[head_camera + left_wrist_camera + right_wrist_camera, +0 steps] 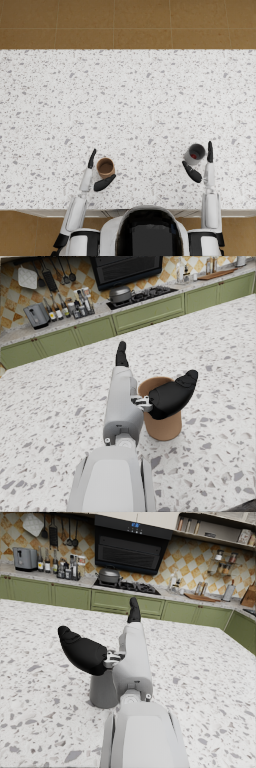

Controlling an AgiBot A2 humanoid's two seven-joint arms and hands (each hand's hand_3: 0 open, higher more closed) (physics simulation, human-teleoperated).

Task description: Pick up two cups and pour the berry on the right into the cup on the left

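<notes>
The grey cup [195,153] holding the red berry [193,156] is standing on the speckled worktop [125,100], bracketed by the right hand [200,162], whose fingers are spread around it, not yet closing. Well apart, the brown cup [105,167] is sitting inside the equally spread left hand [98,172]. Uneven closing could be nudging either cup over, spilling the berry before pouring.
</notes>
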